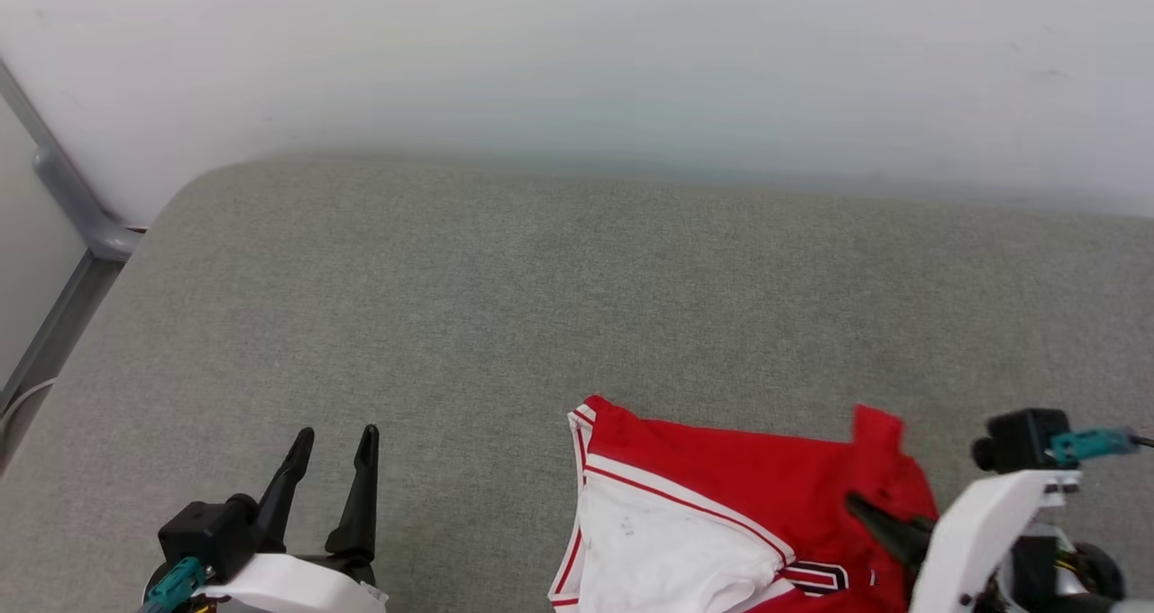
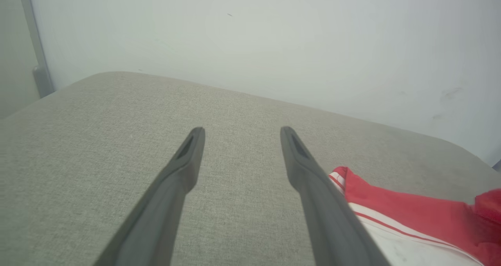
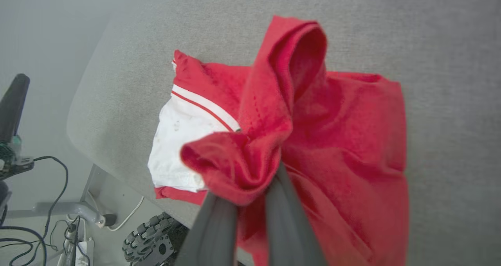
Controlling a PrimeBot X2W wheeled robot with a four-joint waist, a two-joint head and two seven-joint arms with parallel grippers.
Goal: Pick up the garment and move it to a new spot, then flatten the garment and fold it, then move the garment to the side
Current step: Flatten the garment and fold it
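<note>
Garment: limp, light red-and-white jersey shirt [image 1: 748,478] is lying crumpled at the grey fabric bench's [image 1: 451,306] near edge.
Right gripper [image 3: 254,191]: jaws are pinching a bunched red fold.
Left gripper [image 1: 335,437]: jaws are gaping, empty.
Hold: probably sagging; hems suit better.

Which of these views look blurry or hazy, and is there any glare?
Head view: wall and far edge of the grey cushion look hazy, red jersey crisp, no glare. Left wrist view: left hand soft near the bottom edge, light even. Right wrist view: jersey fabric bunched at the right hand is blurred.
</note>
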